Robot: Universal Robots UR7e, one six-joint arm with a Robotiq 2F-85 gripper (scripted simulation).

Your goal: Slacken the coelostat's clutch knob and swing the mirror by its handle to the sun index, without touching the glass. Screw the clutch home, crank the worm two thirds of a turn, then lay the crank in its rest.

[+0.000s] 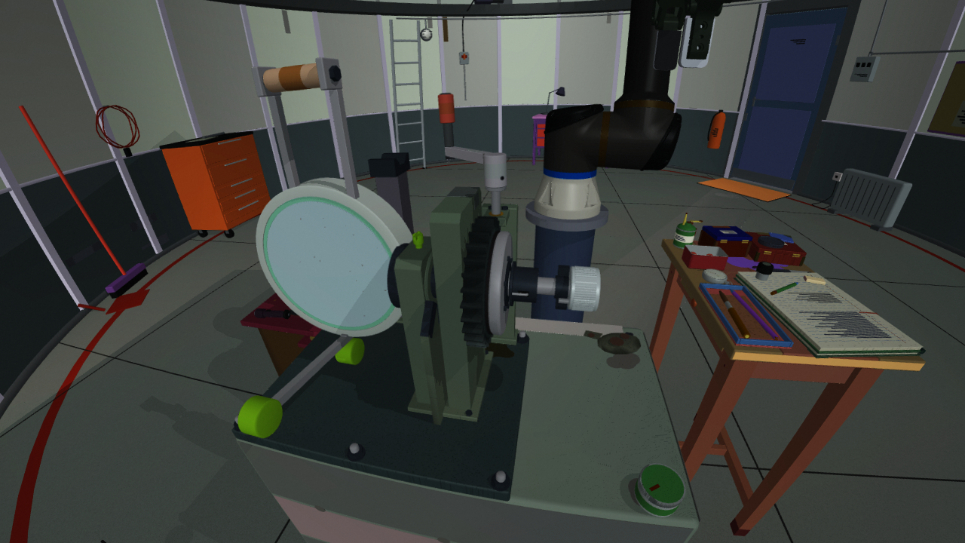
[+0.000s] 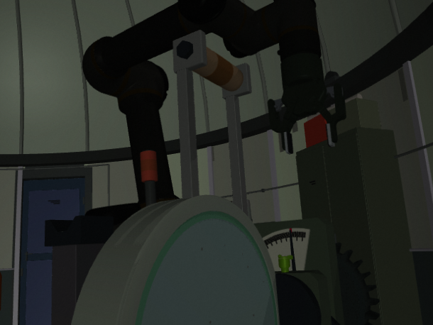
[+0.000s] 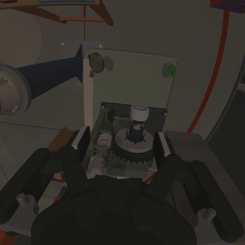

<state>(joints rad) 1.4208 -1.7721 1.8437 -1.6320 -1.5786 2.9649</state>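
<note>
On the green pedestal stands the coelostat, with its round mirror (image 1: 328, 256) tilted on the left and a wooden handle (image 1: 291, 77) on two grey bars above it. A white knurled clutch knob (image 1: 584, 288) sticks out on the right of the black gear wheel (image 1: 478, 282). The crank (image 1: 470, 157) with its red grip (image 1: 446, 108) sits on the worm shaft behind. A green fitting (image 2: 285, 263) stands below the scale. My gripper (image 2: 308, 136) hangs open and empty high above the mount, looking down on the knob (image 3: 139, 112) and the gear.
An orange drawer cabinet (image 1: 217, 179) stands by the left wall. A wooden table (image 1: 789, 317) with boxes, pencils and an open logbook is to the right of the pedestal. A green tin (image 1: 658, 488) and a dark disc (image 1: 618, 342) lie on the pedestal top.
</note>
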